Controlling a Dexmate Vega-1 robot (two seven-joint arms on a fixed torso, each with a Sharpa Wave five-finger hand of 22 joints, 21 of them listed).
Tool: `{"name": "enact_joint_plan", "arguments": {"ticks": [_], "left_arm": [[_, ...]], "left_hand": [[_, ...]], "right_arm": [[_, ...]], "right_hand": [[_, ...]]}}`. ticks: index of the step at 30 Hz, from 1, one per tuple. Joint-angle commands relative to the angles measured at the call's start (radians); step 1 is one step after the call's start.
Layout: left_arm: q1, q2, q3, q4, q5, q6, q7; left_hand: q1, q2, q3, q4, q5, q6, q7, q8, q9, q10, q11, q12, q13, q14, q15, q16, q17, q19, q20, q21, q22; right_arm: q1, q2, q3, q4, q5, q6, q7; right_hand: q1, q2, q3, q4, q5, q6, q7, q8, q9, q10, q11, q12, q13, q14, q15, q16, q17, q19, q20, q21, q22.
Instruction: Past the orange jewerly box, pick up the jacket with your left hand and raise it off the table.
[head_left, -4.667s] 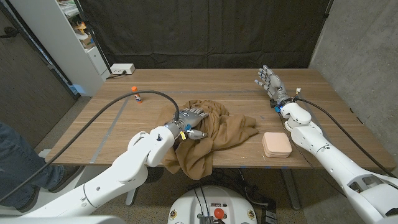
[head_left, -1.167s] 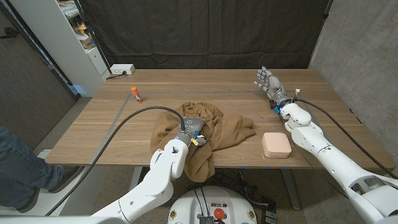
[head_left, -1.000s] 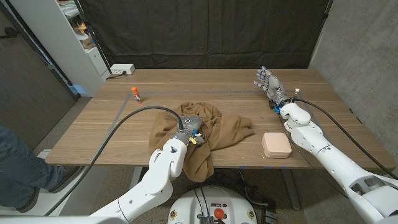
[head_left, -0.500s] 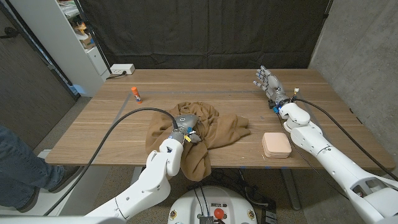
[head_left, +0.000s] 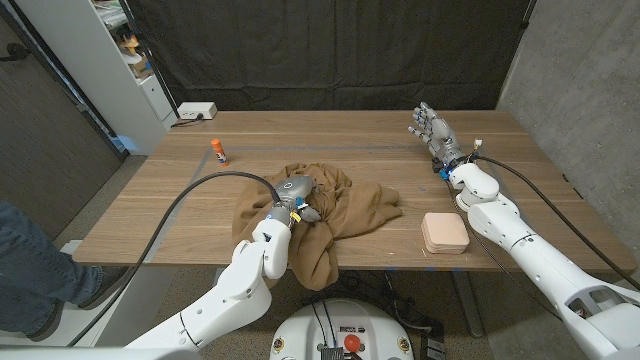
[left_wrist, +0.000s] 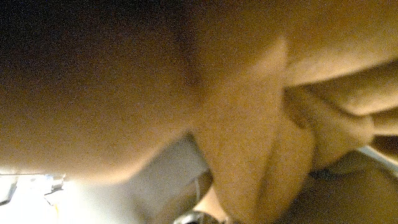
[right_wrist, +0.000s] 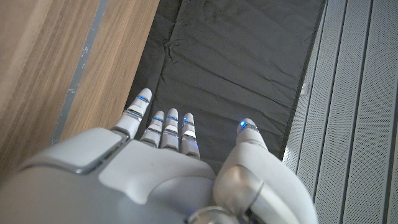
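A crumpled brown jacket (head_left: 352, 208) lies near the table's front edge, with one fold hanging over it. My left hand (head_left: 296, 191) sits on the jacket's left part, fingers curled into the cloth and gripping a bunch of it. In the left wrist view, brown jacket cloth (left_wrist: 249, 93) lies close against the camera. The pale orange jewelry box (head_left: 444, 232) rests to the right of the jacket, near the front edge. My right hand (head_left: 432, 128) is far off at the back right, fingers spread and holding nothing; the right wrist view shows this right hand (right_wrist: 168, 168) from behind.
A small orange-capped bottle (head_left: 219, 152) stands at the back left of the wooden table (head_left: 300, 140). A white box (head_left: 196, 112) sits at the far left corner. A person's leg (head_left: 25, 270) is at the picture's left edge. A black cable (head_left: 200, 195) arcs over the table's left side.
My left hand has moved left and a little toward the back with the cloth in its grip, dragging the jacket leftward. The right hand stayed where it was.
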Motion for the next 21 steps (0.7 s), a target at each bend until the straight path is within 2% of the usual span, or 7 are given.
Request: {"name": "enact_joint_plan", "arguments": {"ticks": [1,21], "left_arm": [[-0.022,0.019,-0.013,-0.027,-0.078,-0.023,0.1],[-0.087,0.047,0.004,-0.049,-0.087,-0.029,0.103]], "left_hand": [[0.413,0.414,0.011,-0.003,0.007,-0.001,0.0,-0.004,0.005,0.01,0.001,0.007,0.013,0.001,0.009,-0.002,0.007,0.14,-0.185,0.014,-0.004],[0.411,0.408,0.02,0.0,0.017,0.005,0.001,-0.009,0.006,0.012,0.004,0.0,0.047,0.0,0.009,0.001,0.012,0.122,-0.19,0.06,-0.032]], "right_arm": [[-0.01,-0.005,0.006,-0.022,-0.003,0.0,-0.014],[-0.029,-0.016,0.023,-0.053,-0.004,0.005,-0.036]], "right_hand": [[0.002,0.006,-0.004,-0.003,-0.001,0.004,-0.002,0.004,0.004,0.005,-0.007,0.002,0.003,0.006,0.008,0.002,0.0,0.004,0.008,0.003,0.003],[0.002,0.006,-0.004,-0.003,-0.002,0.004,-0.002,0.004,0.004,0.006,-0.005,0.002,0.003,0.011,0.014,0.004,0.0,0.005,0.008,0.003,0.003]]}}
